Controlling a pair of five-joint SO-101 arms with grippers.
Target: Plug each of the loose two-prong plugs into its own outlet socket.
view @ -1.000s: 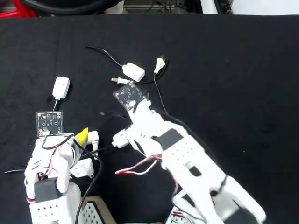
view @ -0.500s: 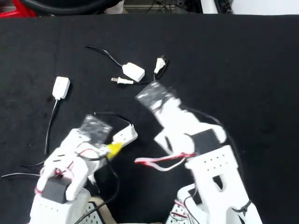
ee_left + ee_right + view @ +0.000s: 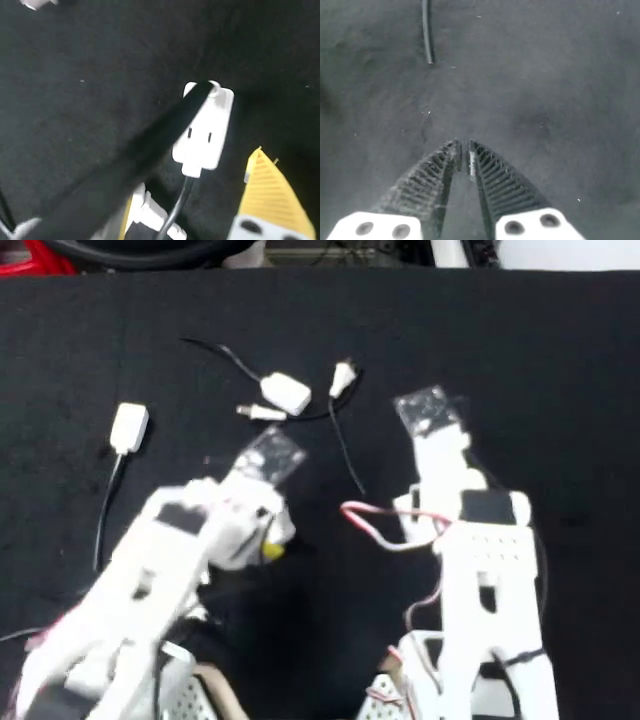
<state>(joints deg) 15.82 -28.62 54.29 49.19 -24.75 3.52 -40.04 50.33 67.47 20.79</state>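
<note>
A white outlet socket (image 3: 202,130) with two slots lies on the black cloth, its cable running back between the fingers of my left gripper (image 3: 197,185), which is open; a yellow fingertip (image 3: 267,187) stands beside it. From above, that socket (image 3: 281,526) lies at the left arm's tip. My right gripper (image 3: 463,149) is shut on nothing above bare cloth at mid-right. Farther back lie a second white socket (image 3: 286,392), a loose plug (image 3: 258,412) and another plug (image 3: 342,377). A third white socket (image 3: 129,426) lies at the left.
Thin black cables (image 3: 345,455) trail from the sockets and plugs across the middle of the cloth; one cable end (image 3: 426,35) lies ahead of the right gripper. A blurred dark cable (image 3: 125,155) crosses close to the left wrist camera. Red and white wires (image 3: 375,530) loop off the right arm.
The left arm has swung out from the near left toward the middle, and the socket now lies at its tip. The right arm has pulled away to the right and straightened.
</note>
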